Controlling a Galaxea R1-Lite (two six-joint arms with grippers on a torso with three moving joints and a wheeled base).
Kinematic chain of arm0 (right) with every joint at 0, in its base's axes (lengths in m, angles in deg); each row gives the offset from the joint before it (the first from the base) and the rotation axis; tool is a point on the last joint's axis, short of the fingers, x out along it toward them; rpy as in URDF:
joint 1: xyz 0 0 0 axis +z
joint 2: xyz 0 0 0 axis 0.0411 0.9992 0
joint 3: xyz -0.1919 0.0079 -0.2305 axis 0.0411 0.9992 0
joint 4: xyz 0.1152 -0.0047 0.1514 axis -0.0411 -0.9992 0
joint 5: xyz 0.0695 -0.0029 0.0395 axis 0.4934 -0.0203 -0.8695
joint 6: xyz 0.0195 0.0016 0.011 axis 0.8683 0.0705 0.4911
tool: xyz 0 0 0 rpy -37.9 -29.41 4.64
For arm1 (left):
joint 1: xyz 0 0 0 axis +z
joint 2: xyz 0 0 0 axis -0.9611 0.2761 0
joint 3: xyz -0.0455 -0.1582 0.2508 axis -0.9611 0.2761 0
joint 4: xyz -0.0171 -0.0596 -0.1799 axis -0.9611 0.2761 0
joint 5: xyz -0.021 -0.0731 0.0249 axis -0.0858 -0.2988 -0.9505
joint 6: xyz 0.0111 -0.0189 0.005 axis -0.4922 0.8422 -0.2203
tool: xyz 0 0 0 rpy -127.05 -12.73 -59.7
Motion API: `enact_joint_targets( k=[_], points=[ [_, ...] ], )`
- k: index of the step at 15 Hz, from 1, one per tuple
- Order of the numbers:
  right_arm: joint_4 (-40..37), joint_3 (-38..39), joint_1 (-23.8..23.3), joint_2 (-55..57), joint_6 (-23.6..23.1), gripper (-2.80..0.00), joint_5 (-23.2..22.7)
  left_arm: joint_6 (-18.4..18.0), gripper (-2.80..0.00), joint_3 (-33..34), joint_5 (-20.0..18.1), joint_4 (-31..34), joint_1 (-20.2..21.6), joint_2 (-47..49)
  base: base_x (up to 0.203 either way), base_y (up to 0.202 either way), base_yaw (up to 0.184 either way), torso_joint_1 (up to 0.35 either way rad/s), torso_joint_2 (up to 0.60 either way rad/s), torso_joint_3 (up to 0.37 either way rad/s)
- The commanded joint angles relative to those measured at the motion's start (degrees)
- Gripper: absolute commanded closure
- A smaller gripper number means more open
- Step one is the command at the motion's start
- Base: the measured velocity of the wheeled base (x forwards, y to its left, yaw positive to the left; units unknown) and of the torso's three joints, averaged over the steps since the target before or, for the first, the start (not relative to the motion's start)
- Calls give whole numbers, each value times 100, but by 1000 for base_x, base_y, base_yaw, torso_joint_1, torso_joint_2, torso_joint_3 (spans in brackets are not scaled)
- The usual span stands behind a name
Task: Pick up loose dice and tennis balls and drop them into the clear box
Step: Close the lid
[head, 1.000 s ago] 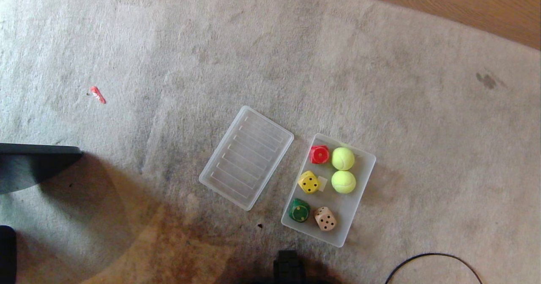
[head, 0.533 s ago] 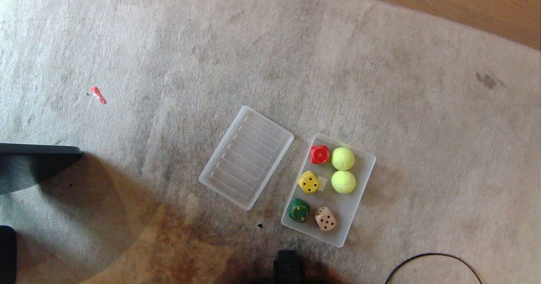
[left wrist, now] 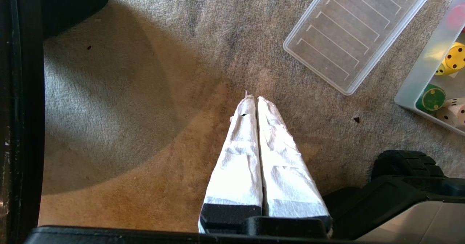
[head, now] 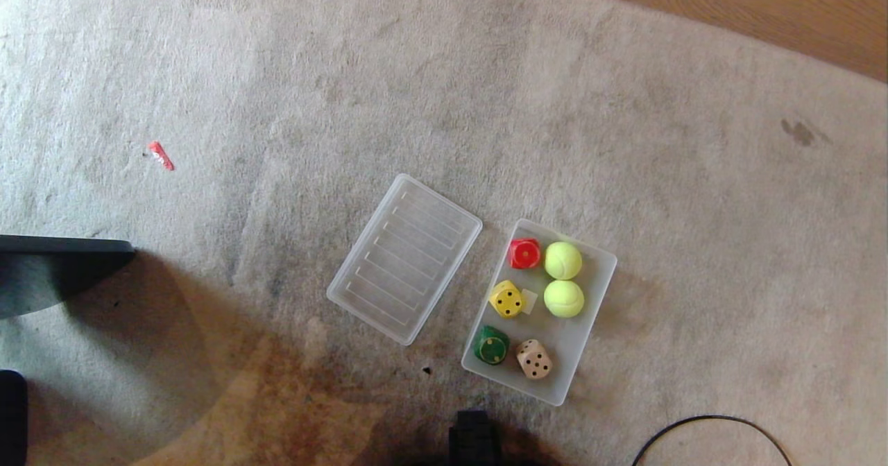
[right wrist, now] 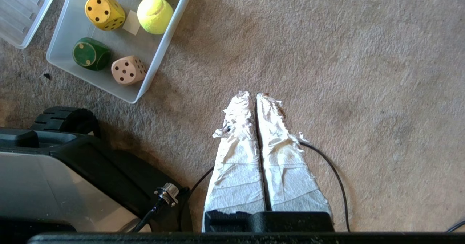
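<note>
Six items sit inside the clear box [head: 599, 269] on the carpet [head: 347, 71]: red die [head: 524, 253], yellow die [head: 507, 298], dark green die [head: 491, 345], tan die [head: 533, 359] and two tennis balls [head: 563, 260] (stacked along its right wall). Ribbed lid [head: 404, 259] lies flat just left of it. My left gripper [left wrist: 253, 98] and right gripper [right wrist: 253, 95] both hang over bare carpet, fingers pressed together, holding nothing.

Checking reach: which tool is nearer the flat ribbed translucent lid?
Left. The left tool hangs shut over bare carpet just short of the flat ribbed translucent lid; the right tool is beyond the clear box.
</note>
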Motion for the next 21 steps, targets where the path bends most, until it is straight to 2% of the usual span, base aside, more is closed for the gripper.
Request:
enact_joint_targets(
  k=[1, 6, 8, 11, 16, 21],
  points=[
    [-57, -15, 2, 9, -7, 0, 5, 4, 0, 0, 2, 0, 0, 0, 0, 0, 0, 0, 0, 0],
    [-93, -24, 2, 15, 4, 0, 5, 4, 0, 0, 2, 0, 0, 0, 0, 0, 0, 0, 0, 0],
    [-136, -32, 2, 26, 176, 0, 40, 4, 0, 0, 2, 0, 0, 0, 0, 0, 0, 0, 0, 0],
    [-145, -33, 2, 26, 10, 0, 32, 4, 0, 0, 2, 0, 0, 0, 0, 0, 0, 0, 0, 0],
    [-180, -41, 2, 26, 283, 0, 49, 4, 0, 0, 2, 0, 0, 0, 0, 0, 0, 0, 0, 0],
    [-171, -41, 2, 17, 247, 0, 49, 4, 0, 0, 2, 0, 0, 9, 0, 0, 0, 0, 0, 0]
  ],
)
